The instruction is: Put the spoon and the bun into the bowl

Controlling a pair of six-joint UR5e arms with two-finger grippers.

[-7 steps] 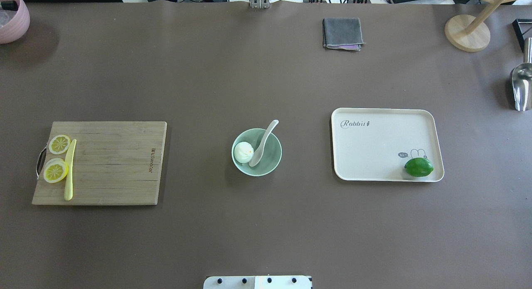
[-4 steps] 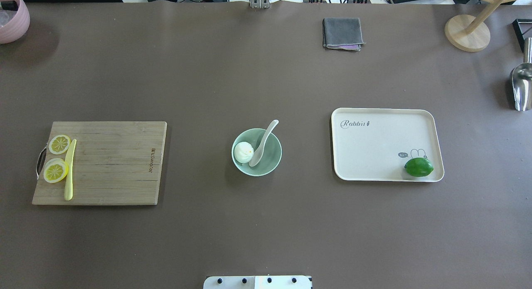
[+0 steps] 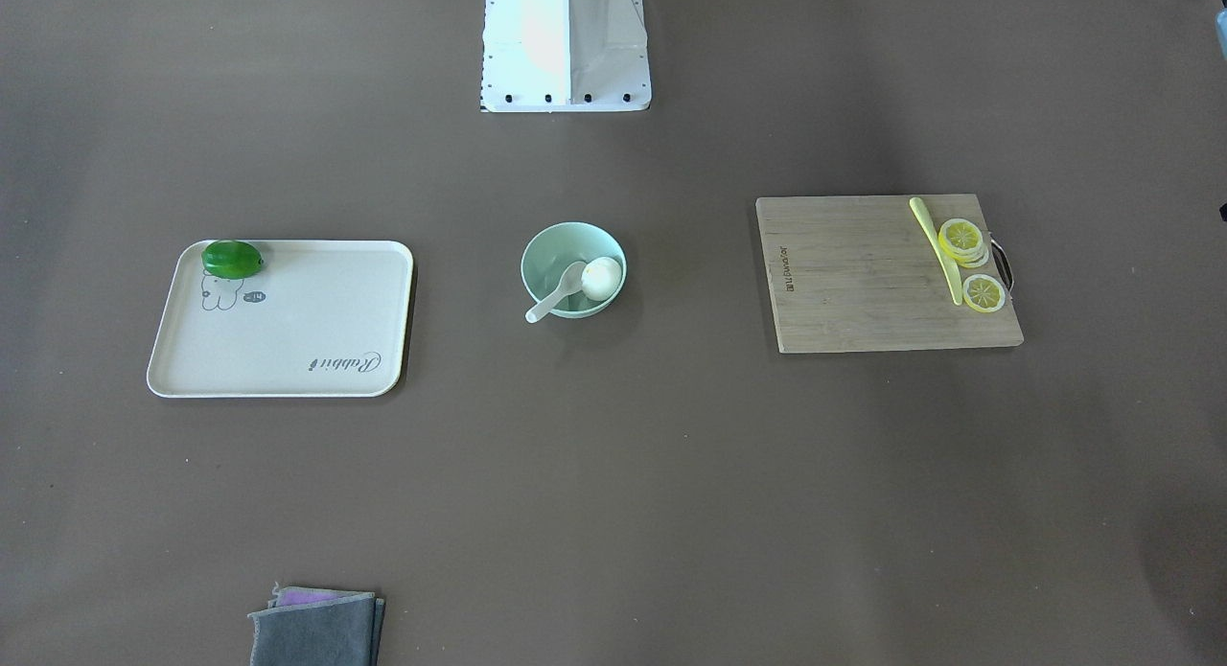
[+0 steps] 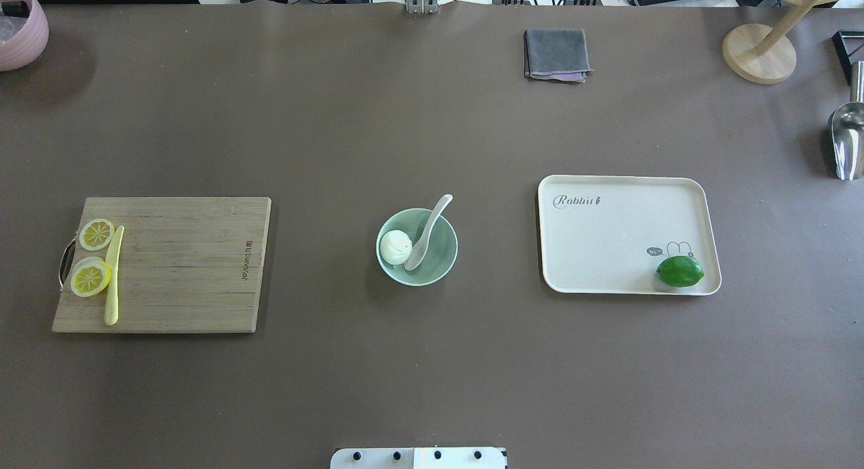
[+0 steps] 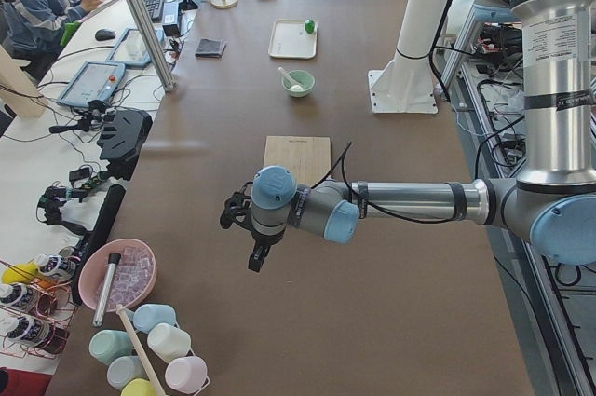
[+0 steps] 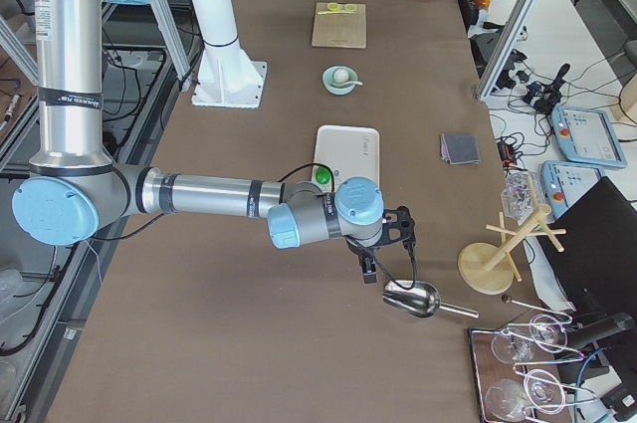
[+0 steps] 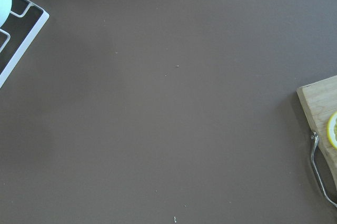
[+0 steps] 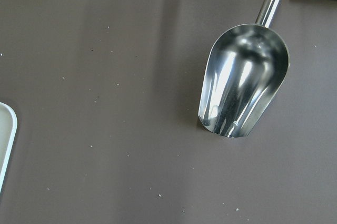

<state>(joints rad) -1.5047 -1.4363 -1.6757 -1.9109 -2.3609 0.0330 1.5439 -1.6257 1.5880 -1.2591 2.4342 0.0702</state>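
Observation:
The mint-green bowl stands at the table's middle. The white bun lies inside it on the left. The white spoon has its scoop in the bowl and its handle resting over the far right rim. The front-facing view shows the same bowl, bun and spoon. My left gripper shows only in the exterior left view, over the table's left end, far from the bowl. My right gripper shows only in the exterior right view, above a metal scoop. I cannot tell whether either is open or shut.
A wooden cutting board with lemon slices and a yellow-green knife lies on the left. A cream tray with a lime lies on the right. A grey cloth, metal scoop, wooden stand and pink bowl sit along the edges.

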